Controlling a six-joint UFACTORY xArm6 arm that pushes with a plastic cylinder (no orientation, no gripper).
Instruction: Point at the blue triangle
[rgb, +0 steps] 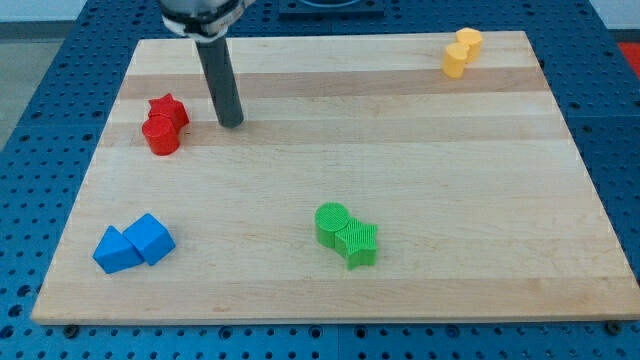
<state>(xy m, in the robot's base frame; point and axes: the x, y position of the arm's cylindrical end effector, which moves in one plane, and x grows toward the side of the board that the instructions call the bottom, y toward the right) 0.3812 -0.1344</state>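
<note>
The blue triangle (116, 251) lies near the board's bottom left corner, touching a blue cube (151, 237) on its right. My tip (231, 123) rests on the board in the upper left, well above and to the right of the blue blocks. It stands just right of a red star (169, 108) and a red cylinder (160, 136).
A green cylinder (332, 222) and a green star (357, 243) sit together at the bottom centre. Two yellow blocks (461, 52) sit at the top right. The wooden board (420, 150) lies on a blue perforated table.
</note>
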